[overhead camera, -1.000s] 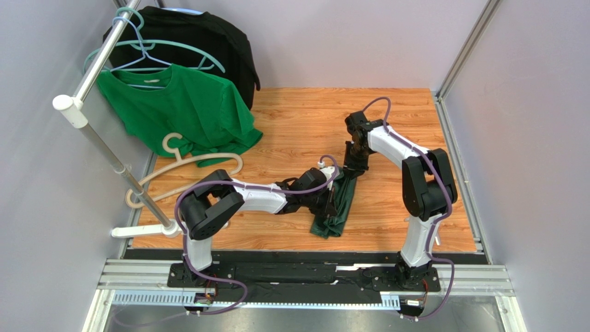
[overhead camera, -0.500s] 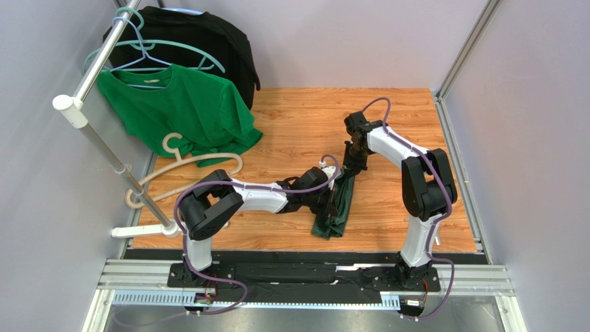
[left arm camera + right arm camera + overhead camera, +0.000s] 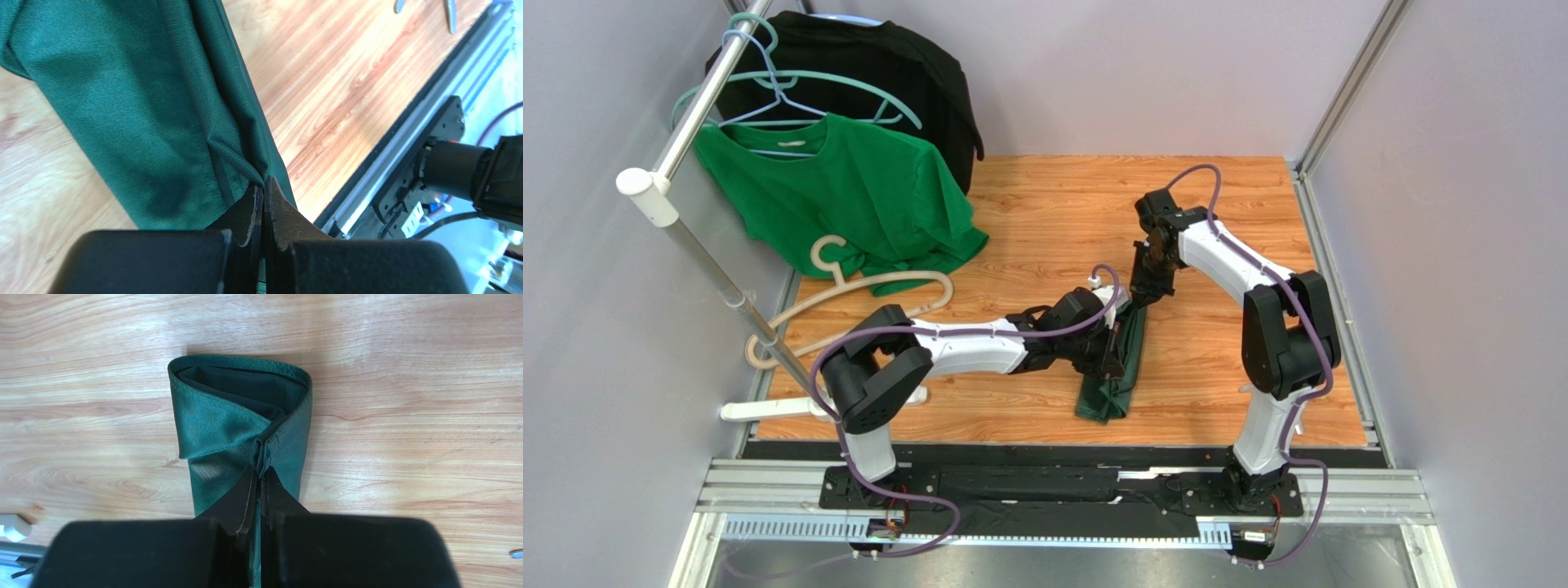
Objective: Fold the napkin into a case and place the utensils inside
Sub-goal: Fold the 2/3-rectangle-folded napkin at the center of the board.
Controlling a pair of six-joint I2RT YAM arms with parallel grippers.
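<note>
The dark green napkin (image 3: 1120, 374) lies on the wooden table as a narrow folded strip running near to far. My left gripper (image 3: 1114, 349) is shut on a hemmed edge of the napkin (image 3: 141, 104) at mid-strip. My right gripper (image 3: 1145, 294) is shut on a pinch of cloth at the strip's far end, where the napkin (image 3: 233, 416) curls open like a pocket. Two metal utensil tips (image 3: 451, 13) show at the top right of the left wrist view; another tip (image 3: 515, 554) shows at the right edge of the right wrist view.
A bright green T-shirt (image 3: 842, 196) and a black garment (image 3: 891, 67) hang on a rack (image 3: 683, 227) at the far left. A cream hanger (image 3: 867, 288) lies on the table left of the arms. Grey walls close both sides.
The left gripper has risen slightly, and the right gripper has risen slightly too, leaving the napkin strip much as before.
</note>
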